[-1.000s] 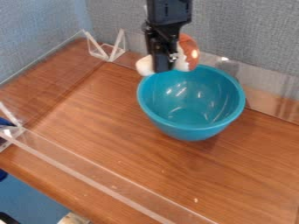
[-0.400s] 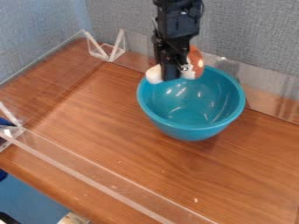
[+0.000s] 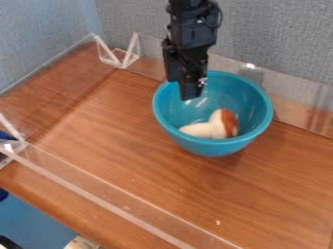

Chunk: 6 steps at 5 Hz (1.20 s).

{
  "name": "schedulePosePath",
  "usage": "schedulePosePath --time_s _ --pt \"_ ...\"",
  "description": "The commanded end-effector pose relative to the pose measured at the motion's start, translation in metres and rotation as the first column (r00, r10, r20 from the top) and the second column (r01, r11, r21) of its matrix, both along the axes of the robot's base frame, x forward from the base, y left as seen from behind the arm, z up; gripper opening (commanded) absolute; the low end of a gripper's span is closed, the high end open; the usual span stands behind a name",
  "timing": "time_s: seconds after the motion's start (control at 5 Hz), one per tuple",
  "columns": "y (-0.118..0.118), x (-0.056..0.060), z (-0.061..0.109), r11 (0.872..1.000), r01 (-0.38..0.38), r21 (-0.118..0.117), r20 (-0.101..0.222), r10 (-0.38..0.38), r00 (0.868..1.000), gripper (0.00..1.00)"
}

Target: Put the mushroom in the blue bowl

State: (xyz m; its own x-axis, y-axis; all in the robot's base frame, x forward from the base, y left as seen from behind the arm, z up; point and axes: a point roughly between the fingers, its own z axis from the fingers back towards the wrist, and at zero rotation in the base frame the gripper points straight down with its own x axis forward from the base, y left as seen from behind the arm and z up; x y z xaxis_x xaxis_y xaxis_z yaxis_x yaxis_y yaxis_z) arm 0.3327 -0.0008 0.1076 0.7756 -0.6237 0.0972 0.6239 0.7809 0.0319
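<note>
The mushroom (image 3: 213,124), cream stem and reddish-brown cap, lies on its side inside the blue bowl (image 3: 176,128), on the bowl's floor toward the right. My gripper (image 3: 190,88) hangs straight down over the bowl's back left rim, above and to the left of the mushroom. Its dark fingers stand a little apart with nothing between them.
The bowl sits on a brown wooden tabletop (image 3: 104,146). A low clear wall (image 3: 104,199) borders the table along the front and left. White wire stands (image 3: 127,51) are at the back left, against a grey-blue fabric wall.
The gripper let go of the mushroom, which dropped from between the fingers to the bowl's floor. The gripper sank slightly toward the bowl's rim.
</note>
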Motion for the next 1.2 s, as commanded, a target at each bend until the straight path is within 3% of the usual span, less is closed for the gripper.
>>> schedulePosePath --time_s 0.0,0.2,0.6,1.0 --pt "0.006 0.009 0.007 0.996 0.085 0.004 0.039 -0.085 0.996 1.0" --pt "0.007 0.014 0.001 0.983 0.182 0.005 0.037 -0.182 0.983 1.0" --pt "-0.005 0.036 -0.038 0.996 0.087 -0.001 0.014 -0.087 0.996 1.0" --pt "-0.013 0.024 -0.047 0.998 0.067 -0.002 -0.005 -0.067 0.998 1.0"
